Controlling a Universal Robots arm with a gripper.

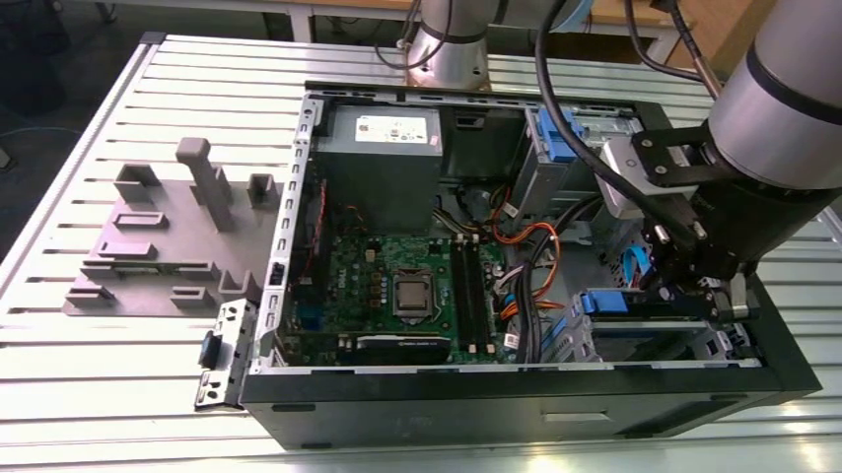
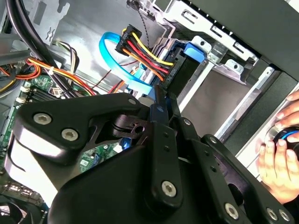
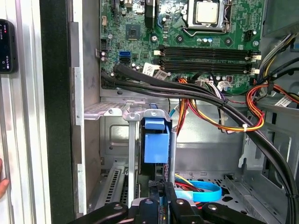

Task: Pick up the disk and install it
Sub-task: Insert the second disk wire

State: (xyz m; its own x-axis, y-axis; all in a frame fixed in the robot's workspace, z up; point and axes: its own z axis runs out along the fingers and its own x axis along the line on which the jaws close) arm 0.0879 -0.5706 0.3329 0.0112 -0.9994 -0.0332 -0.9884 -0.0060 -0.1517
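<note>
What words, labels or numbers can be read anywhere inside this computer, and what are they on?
White sticker on the grey box, exterior view: print too small to read.
White tags on the cables, first wrist view: print too small to read.
Motherboard markings, first wrist view: too small to read.
Blue frame of the disk: no print seen.
Nothing can be quoted as it reads.

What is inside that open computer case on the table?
Inside the computer case: a green motherboard, a grey power supply, orange and black cables, and the disk with its blue frame in a drive bay. The arm covers the bay's far side.
</note>
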